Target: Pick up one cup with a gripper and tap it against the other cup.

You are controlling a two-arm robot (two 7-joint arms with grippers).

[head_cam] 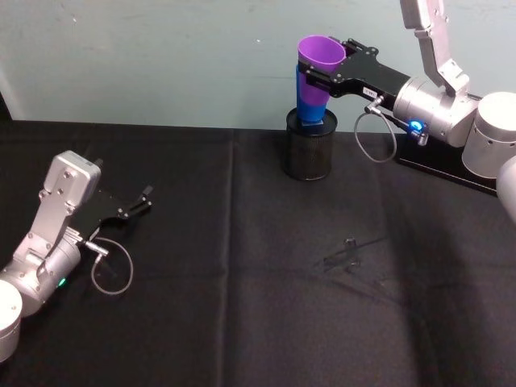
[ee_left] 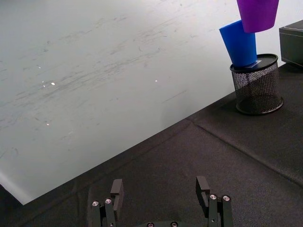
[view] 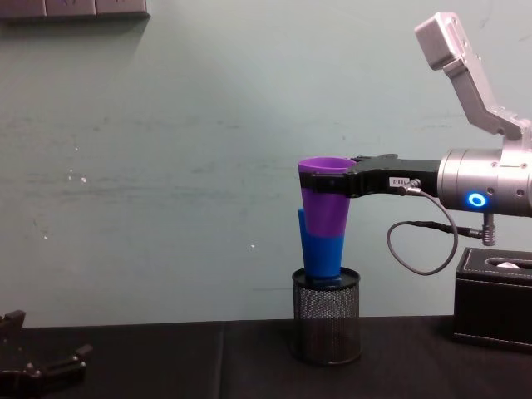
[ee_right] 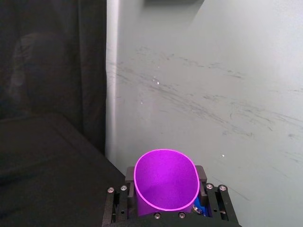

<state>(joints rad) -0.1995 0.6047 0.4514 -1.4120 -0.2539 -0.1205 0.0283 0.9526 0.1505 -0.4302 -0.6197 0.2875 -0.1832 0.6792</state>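
The right gripper (view: 326,186) holds the purple cup (view: 326,218) in the air, jaws clamped on it just under the rim. The cup's lower end meets the top of the blue cup (view: 322,256) (which leans a little), standing on the upturned black wire-mesh pen holder (view: 327,316) near the table's (head_cam: 242,282) far edge. The left gripper (ee_left: 160,183) rests at the table's left side, jaws apart.

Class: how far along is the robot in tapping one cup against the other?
Done: the right gripper has the purple cup gripped and lifted. In hand: it hangs beside the blue cup on the mesh holder; contact unclear. Left: the tap. The left gripper rests open on the table.
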